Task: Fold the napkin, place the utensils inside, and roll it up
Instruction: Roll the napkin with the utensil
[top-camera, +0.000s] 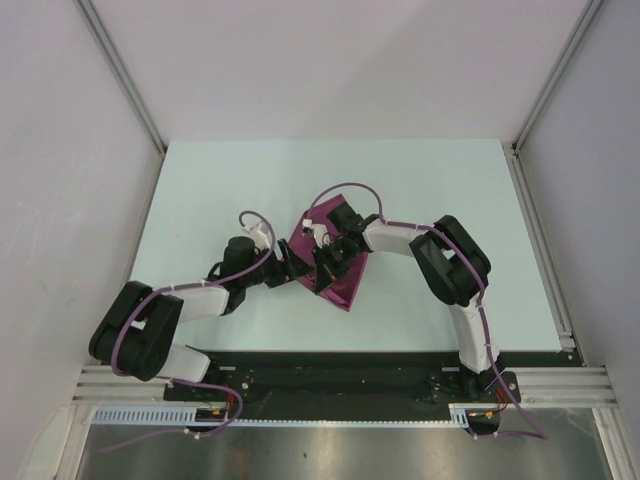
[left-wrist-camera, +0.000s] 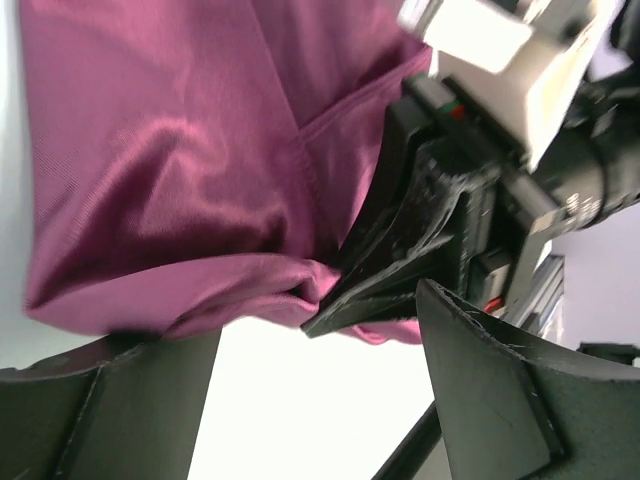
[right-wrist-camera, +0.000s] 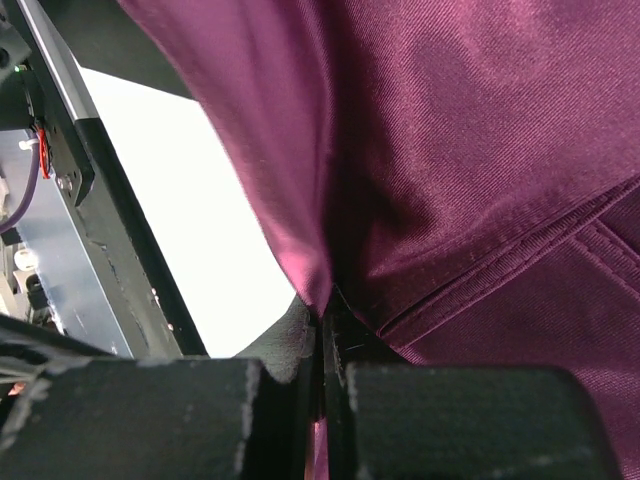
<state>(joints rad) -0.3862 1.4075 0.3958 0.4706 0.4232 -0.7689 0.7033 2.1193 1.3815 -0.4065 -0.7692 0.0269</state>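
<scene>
Plum napkin (top-camera: 345, 285) pinched at a fold by right gripper (right-wrist-camera: 322, 325), left gripper (left-wrist-camera: 300, 390) spread just beside, partly hidden by both, pale table (top-camera: 200, 200) beneath.

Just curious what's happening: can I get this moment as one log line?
napkin: partly folded, mid-table | right jaws: shut on napkin | left jaws: open, at napkin's edge

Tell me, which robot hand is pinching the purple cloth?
The right gripper: its jaws are shut on the napkin, while the left gripper stands open, holding nothing.
</scene>
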